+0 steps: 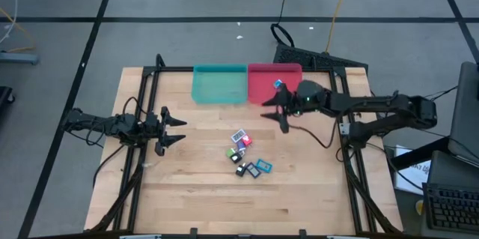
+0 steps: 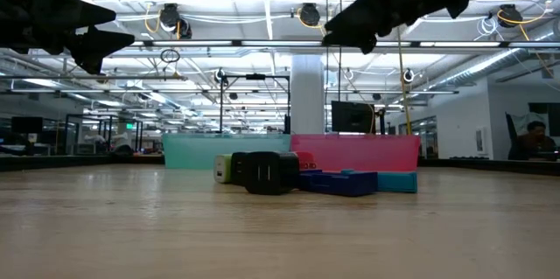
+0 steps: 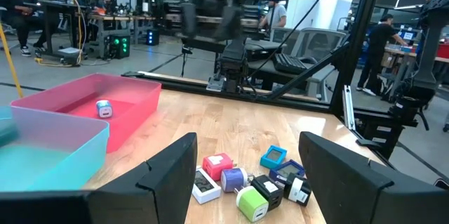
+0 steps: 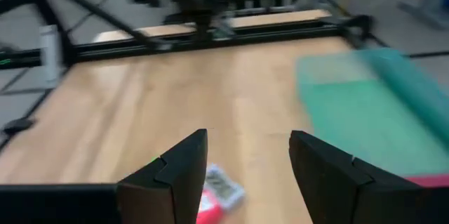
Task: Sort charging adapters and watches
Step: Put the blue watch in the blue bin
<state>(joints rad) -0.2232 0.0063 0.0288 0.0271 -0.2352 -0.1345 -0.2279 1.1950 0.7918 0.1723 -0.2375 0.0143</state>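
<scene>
A cluster of charging adapters [image 1: 241,149] and watches lies mid-table: pink [image 3: 217,164], green [image 3: 251,203] and black [image 3: 268,189] cubes beside a flat teal watch [image 3: 273,157] and a dark blue one [image 3: 289,175]. One light blue adapter [image 1: 278,85] rests on the floor of the red bin [image 1: 273,70]. The teal bin [image 1: 219,85] stands beside it. My right gripper [image 1: 273,112] hovers open above the table, just in front of the red bin, with nothing between its fingers [image 4: 249,136]. At the left side my left gripper [image 1: 179,130] waits open, pointing level at the cluster [image 3: 245,143].
The two bins sit side by side at the table's far edge. Black frame rails [image 1: 147,97] run along the left and right sides of the wooden top. Bare wood lies in front of the cluster and on both sides of it. People work at desks in the room beyond.
</scene>
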